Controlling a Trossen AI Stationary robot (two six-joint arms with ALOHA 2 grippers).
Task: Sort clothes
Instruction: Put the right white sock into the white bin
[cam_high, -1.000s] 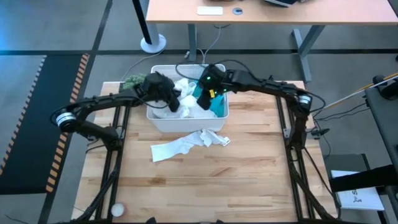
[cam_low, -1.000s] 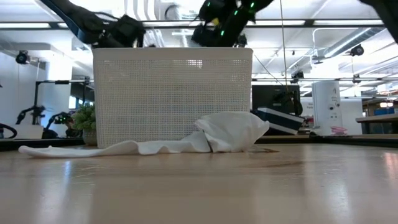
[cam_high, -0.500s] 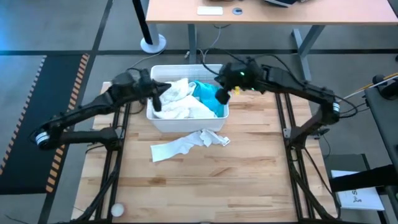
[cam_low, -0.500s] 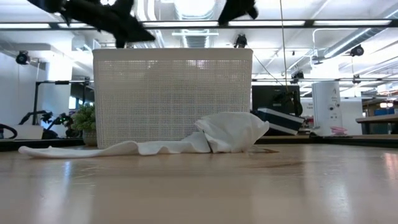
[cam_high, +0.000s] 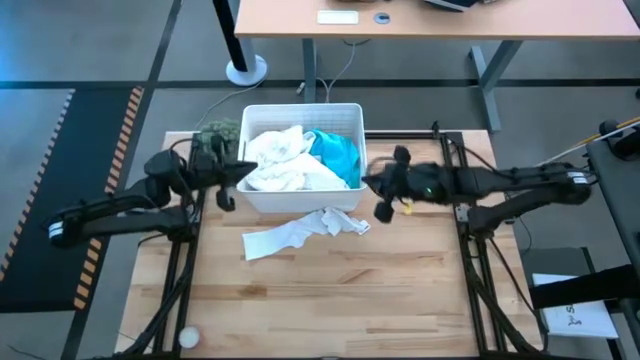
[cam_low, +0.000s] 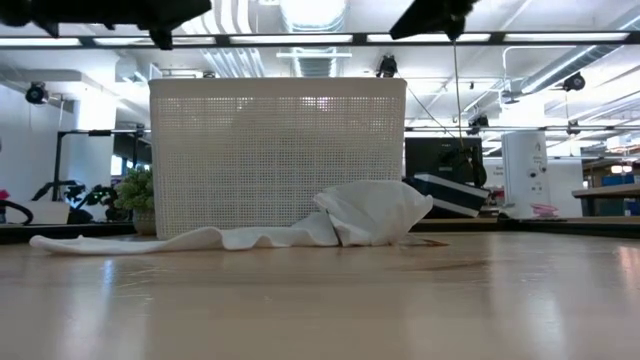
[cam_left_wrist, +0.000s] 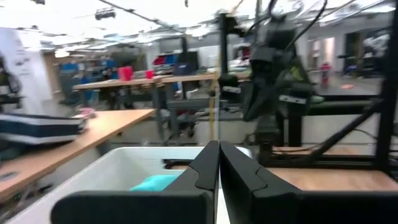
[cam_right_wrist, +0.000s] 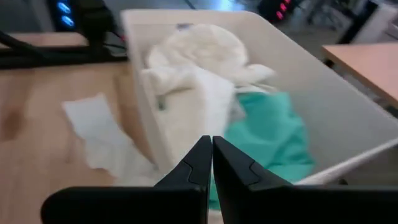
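Observation:
A white bin (cam_high: 254, 196) stands at the table's far middle and holds a big white garment (cam_high: 280, 160) and a teal piece (cam_high: 338, 155). Another white garment (cam_high: 300, 230) lies flat on the table against the bin's near wall; it also shows in the low view (cam_low: 370, 212). My left gripper (cam_high: 226, 188) is shut and empty beside the bin's left wall, above the table. My right gripper (cam_high: 384, 198) is shut and empty beside the bin's right near corner. The right wrist view shows the bin's contents (cam_right_wrist: 205, 93) past the shut fingers (cam_right_wrist: 210, 157).
A small green fuzzy plant (cam_high: 215, 130) stands at the bin's far left corner. A small white ball (cam_high: 187, 338) lies near the table's near left corner. Bare wood (cam_high: 330, 300) lies across the near half of the table.
Both grippers have come out from over the bin, empty. My left gripper has gone toward the table's left and near edge, my right gripper toward the right and near edge. The white and teal clothes stay in the bin.

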